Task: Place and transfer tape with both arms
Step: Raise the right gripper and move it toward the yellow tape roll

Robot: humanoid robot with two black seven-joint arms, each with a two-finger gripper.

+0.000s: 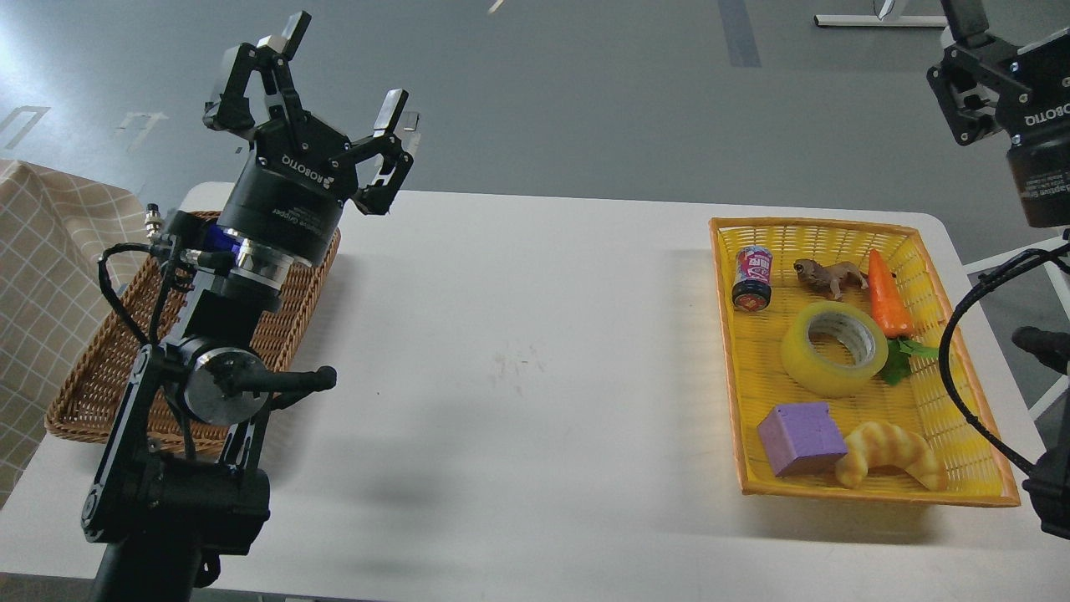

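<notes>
Tape [834,347] lying flat, hole up, mid yellow basket [961,368] on right side of white table [518,351]. Touching nothing but basket floor, w/ green leaves of carrot [888,294] just beside its right edge. Carrot itself far-right of roll, pointing far. Toy animal [829,275] just beyond roll, small can [751,278] on its side to far-left. Near side of roll: purple cube [800,437] and, right of it, croissant [890,454], the two touching or nearly so.

Right gripper [974,38] up at far-right corner, well above and beyond basket, well apart from tape. Only part of it in frame, top cut off by edge, but fingers apart. ROBOTIQ wrist below it, black cable looping down along basket's right side.

Left gripper [347,71] way over on left, raised, pointing up and away, fingers spread wide, nothing between them. Left arm rising over brown wicker tray [92,376] at table's left end. Checked cloth [42,267] at far-left edge.
</notes>
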